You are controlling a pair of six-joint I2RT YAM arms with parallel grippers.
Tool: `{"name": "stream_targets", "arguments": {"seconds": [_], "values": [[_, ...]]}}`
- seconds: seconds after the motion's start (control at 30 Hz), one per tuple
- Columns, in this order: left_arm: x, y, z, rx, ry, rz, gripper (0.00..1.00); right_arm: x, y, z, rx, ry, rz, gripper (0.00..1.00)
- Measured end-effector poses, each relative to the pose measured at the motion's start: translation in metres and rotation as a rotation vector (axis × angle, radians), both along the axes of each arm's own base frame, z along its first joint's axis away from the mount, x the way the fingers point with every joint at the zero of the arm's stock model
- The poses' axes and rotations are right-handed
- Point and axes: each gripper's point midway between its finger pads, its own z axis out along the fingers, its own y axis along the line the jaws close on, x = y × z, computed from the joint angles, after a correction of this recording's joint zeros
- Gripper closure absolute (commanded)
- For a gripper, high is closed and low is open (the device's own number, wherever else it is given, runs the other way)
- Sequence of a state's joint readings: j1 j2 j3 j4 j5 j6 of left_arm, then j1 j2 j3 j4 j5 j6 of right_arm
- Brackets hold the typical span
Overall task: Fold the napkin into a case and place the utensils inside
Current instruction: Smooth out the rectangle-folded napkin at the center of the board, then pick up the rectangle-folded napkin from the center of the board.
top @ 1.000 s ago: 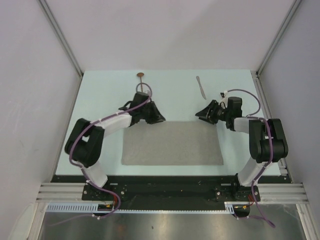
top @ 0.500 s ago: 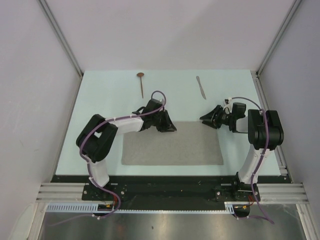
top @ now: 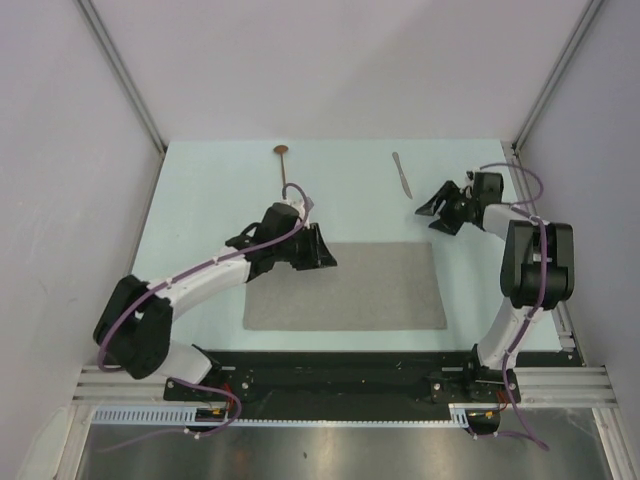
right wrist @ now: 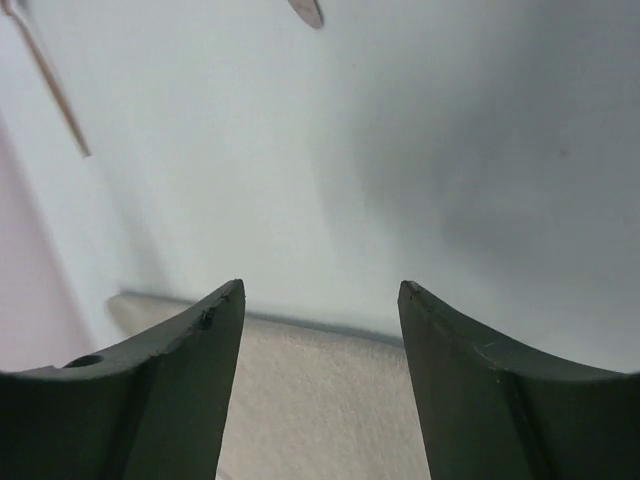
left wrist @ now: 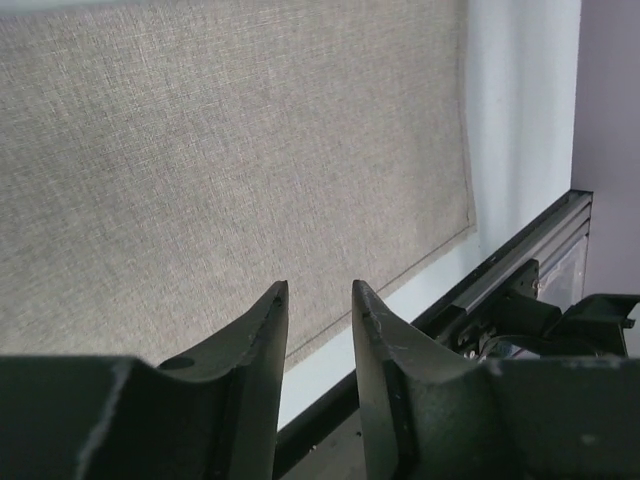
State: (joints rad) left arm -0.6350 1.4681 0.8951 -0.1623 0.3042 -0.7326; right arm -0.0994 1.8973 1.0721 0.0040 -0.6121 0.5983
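The grey-beige napkin (top: 345,285) lies flat as a rectangle in the middle of the table. The spoon (top: 283,165) with its copper-brown bowl lies at the far left, and the silver knife (top: 402,173) at the far right, both clear of the cloth. My left gripper (top: 320,252) hovers over the napkin's far left edge. In the left wrist view it (left wrist: 320,290) is narrowly open and empty above the cloth (left wrist: 230,150). My right gripper (top: 432,207) is off the napkin beyond its far right corner. In the right wrist view it (right wrist: 320,288) is wide open and empty, with the cloth's edge (right wrist: 320,400) below.
The pale table (top: 210,190) is walled on the left, back and right. A black rail (top: 330,365) with the arm bases runs along the near edge. The right wrist view shows the spoon's thin handle (right wrist: 45,75) and one end of the knife (right wrist: 305,10) far off.
My left arm has stretched out, and its gripper has shifted slightly towards me over the napkin. My right gripper has drawn back and to the right, away from the napkin's corner.
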Motion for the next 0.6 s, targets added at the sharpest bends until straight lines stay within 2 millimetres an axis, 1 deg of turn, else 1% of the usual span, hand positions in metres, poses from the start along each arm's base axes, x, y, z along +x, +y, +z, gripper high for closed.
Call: {"name": "stream_targets", "arguments": {"seconds": [0.07,0.1,0.13,0.17,0.2,0.23,0.27,0.33,0.37,0.43,0.47,0.5,0.53,0.6], "values": [[-0.002,0.006,0.014,0.005,-0.049,-0.006,0.52,0.003,-0.009,0.021,-0.158,0.012,-0.031,0.27],[-0.003,0.008,0.019,0.01,-0.069,-0.012,0.47,-0.002,-0.009,0.034,-0.247,0.015,-0.033,0.27],[-0.004,0.01,0.021,0.015,-0.079,-0.016,0.43,-0.007,-0.006,0.042,-0.298,0.016,-0.028,0.27],[-0.005,0.012,0.022,0.024,-0.086,-0.018,0.4,-0.017,-0.002,0.048,-0.361,0.023,-0.017,0.24],[-0.006,0.015,0.022,0.039,-0.088,-0.022,0.32,-0.029,0.003,0.05,-0.415,0.039,0.002,0.2],[-0.008,0.018,0.021,0.052,-0.083,-0.026,0.31,-0.043,0.007,0.049,-0.465,0.061,0.02,0.18],[-0.009,0.021,0.019,0.069,-0.08,-0.03,0.3,-0.059,0.012,0.042,-0.516,0.088,0.043,0.14],[-0.01,0.027,0.017,0.099,-0.072,-0.025,0.3,-0.093,0.016,0.023,-0.59,0.151,0.092,0.13],[-0.01,0.031,0.016,0.115,-0.07,-0.025,0.3,-0.112,0.015,0.009,-0.623,0.195,0.118,0.12],[-0.011,0.038,0.018,0.136,-0.076,-0.018,0.3,-0.147,0.005,-0.015,-0.672,0.286,0.145,0.11],[-0.011,0.042,0.02,0.145,-0.083,-0.014,0.3,-0.16,-0.001,-0.023,-0.691,0.319,0.148,0.12],[-0.011,0.046,0.022,0.151,-0.089,-0.01,0.3,-0.172,-0.008,-0.029,-0.708,0.349,0.148,0.12],[-0.011,0.05,0.025,0.153,-0.097,-0.007,0.3,-0.177,-0.011,-0.031,-0.716,0.358,0.148,0.12],[-0.012,0.054,0.03,0.153,-0.107,-0.003,0.31,-0.18,-0.016,-0.031,-0.729,0.356,0.139,0.15]]}}
